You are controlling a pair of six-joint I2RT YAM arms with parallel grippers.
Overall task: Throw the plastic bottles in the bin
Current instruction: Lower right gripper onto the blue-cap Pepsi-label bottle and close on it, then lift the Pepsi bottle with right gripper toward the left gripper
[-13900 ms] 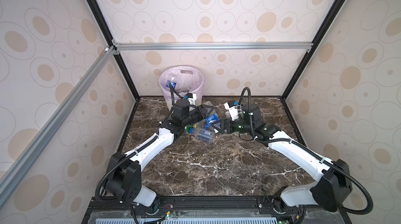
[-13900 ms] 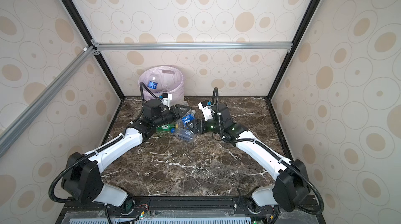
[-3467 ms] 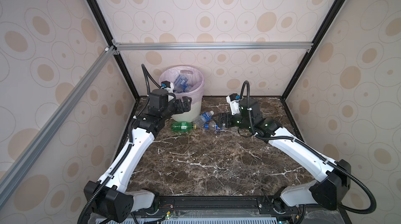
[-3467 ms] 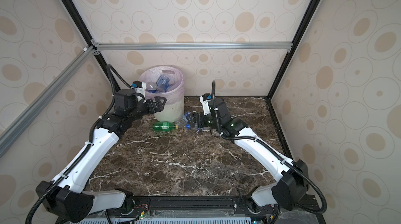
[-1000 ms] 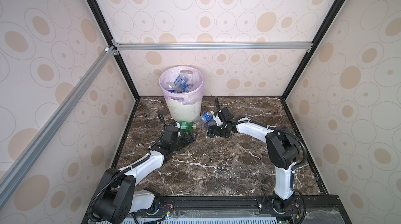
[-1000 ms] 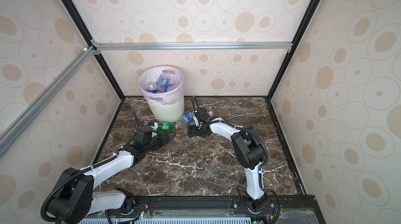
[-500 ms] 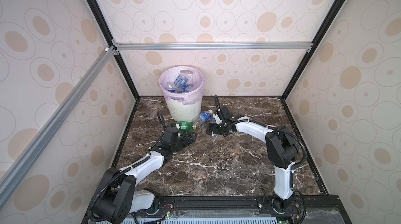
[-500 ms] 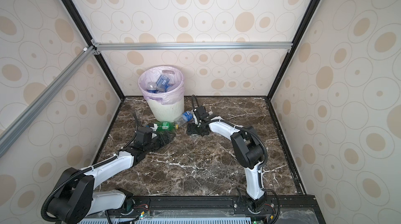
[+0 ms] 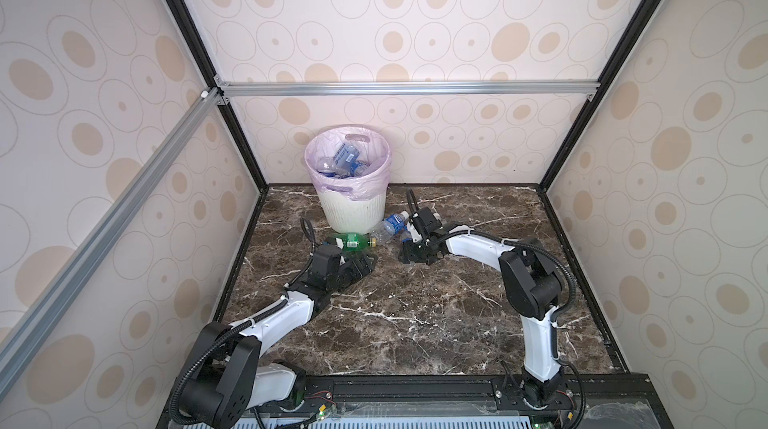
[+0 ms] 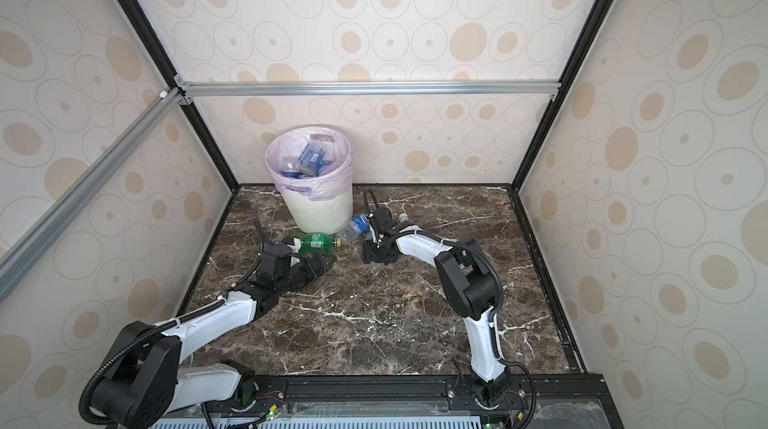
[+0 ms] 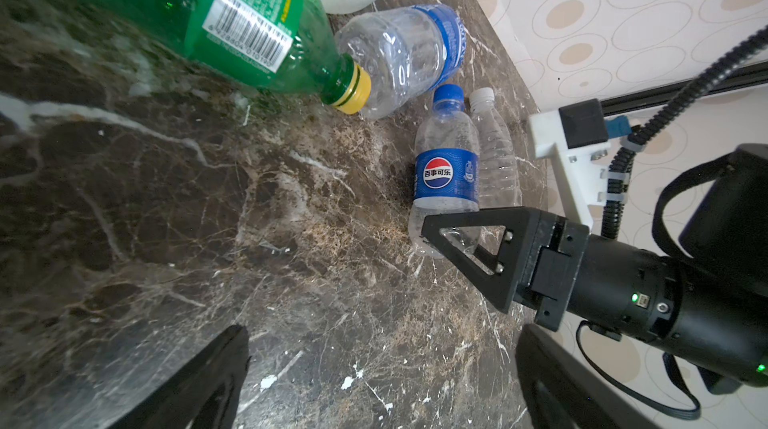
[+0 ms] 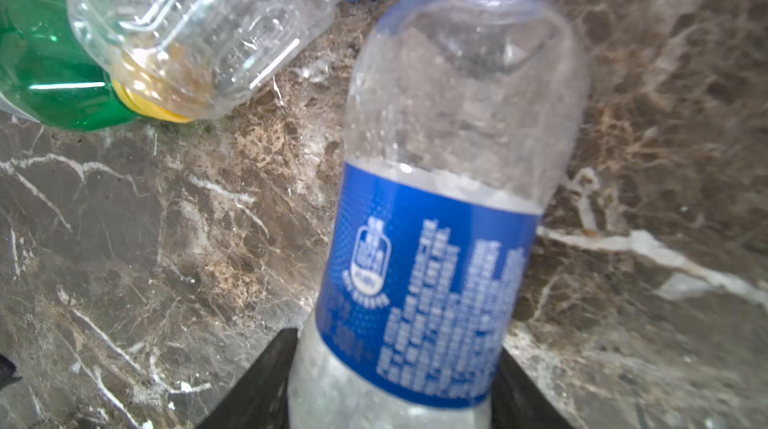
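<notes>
The bin (image 9: 353,206) (image 10: 320,210) stands at the back left, and several plastic bottles (image 9: 343,161) lie inside it. A green bottle (image 9: 351,241) (image 11: 232,19) and a clear blue-labelled one (image 9: 388,227) (image 11: 403,52) lie on the table in front of it. My right gripper (image 9: 409,254) (image 12: 395,364) sits low on the table, its jaws pressed on both sides of a blue-capped Pepsi bottle (image 11: 446,173) (image 12: 440,215). A white-capped clear bottle (image 11: 496,156) lies beside that one. My left gripper (image 9: 365,267) (image 11: 382,335) is open just above the table, short of the green bottle and holding nothing.
Brown marble table (image 9: 415,323) walled on three sides. A black frame post (image 9: 249,156) stands in the corner behind the bin. The right arm's white link (image 9: 473,246) and elbow (image 9: 528,281) stretch over the right half of the table.
Over the last second my right gripper's jaws have come together on the Pepsi bottle. Both arms have hardly moved. Seconds earlier the left arm was up beside the bin and has since come down.
</notes>
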